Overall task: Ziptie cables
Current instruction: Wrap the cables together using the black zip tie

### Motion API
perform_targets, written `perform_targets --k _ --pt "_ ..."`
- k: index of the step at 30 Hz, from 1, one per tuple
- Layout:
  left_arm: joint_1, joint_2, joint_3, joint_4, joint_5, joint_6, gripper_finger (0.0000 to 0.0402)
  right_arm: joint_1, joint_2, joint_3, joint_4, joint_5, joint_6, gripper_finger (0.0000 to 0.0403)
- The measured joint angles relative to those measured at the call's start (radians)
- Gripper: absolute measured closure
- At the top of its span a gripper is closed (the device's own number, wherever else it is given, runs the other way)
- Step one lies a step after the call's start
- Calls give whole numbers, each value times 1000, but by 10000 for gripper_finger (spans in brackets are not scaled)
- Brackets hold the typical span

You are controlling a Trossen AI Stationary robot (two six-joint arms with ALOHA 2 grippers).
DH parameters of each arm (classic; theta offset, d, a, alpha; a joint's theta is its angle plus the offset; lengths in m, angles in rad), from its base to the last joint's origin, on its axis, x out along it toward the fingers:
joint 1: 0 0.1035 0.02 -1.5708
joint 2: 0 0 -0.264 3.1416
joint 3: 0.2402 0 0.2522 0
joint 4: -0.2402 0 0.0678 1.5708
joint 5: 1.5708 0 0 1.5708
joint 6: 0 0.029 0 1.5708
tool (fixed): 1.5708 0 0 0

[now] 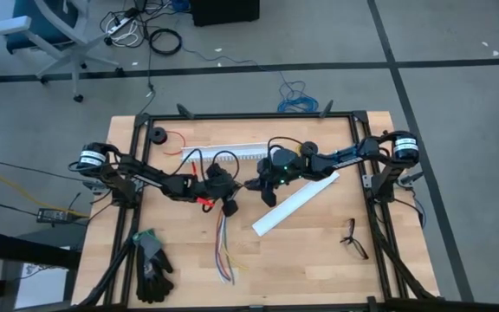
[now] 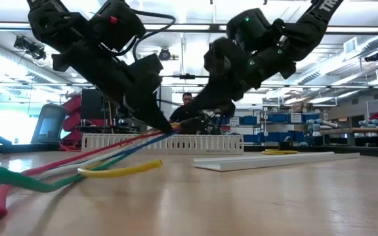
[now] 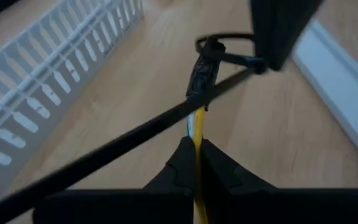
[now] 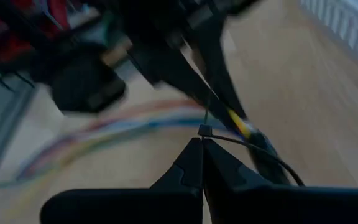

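I see a white slotted channel and a plain white strip on the table: the channel lies along the far edge and the strip lies slanted near the right arm; I cannot see anything inside the channel. The cables [image 1: 224,247] lie in the middle of the table, and their loose ends spread toward the near edge, while the other end is lifted up between the two grippers. The left gripper [image 3: 197,149] is clenched on the cables: in its wrist view a yellow wire goes straight between the closed fingers [image 3: 222,171], and just past the tips the bundle is wrapped in something dark. The ziptie [image 3: 123,146] crosses the bundle at this wrapped place, as a long black strip going off to one side, and it makes a thin loop beyond the bundle. The right gripper [image 4: 201,149] is also clenched, and in its wrist view the ziptie's small head sits just at the closed tips with the thin loop curving away from it; I think it grasps the ziptie there. In the low view both grippers meet close together above the table, with the cables hanging down from them to the wood. A pair of black gloves [image 1: 152,264] lies at the near left corner.
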Motion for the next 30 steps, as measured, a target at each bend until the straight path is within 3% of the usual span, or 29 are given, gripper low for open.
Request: perform_targets --k 7,15,24,30 --pt "0 1 0 166 15 64 389 9 2 -2 1 67 12 403" --pt "-2 1 1 142 42 62 390 9 2 -2 6 66 4 370" --pt "-2 1 1 101 77 65 390 -8 2 -2 29 -33 4 290" --pt "-2 1 1 102 83 69 390 -21 2 -2 116 -163 -18 278"
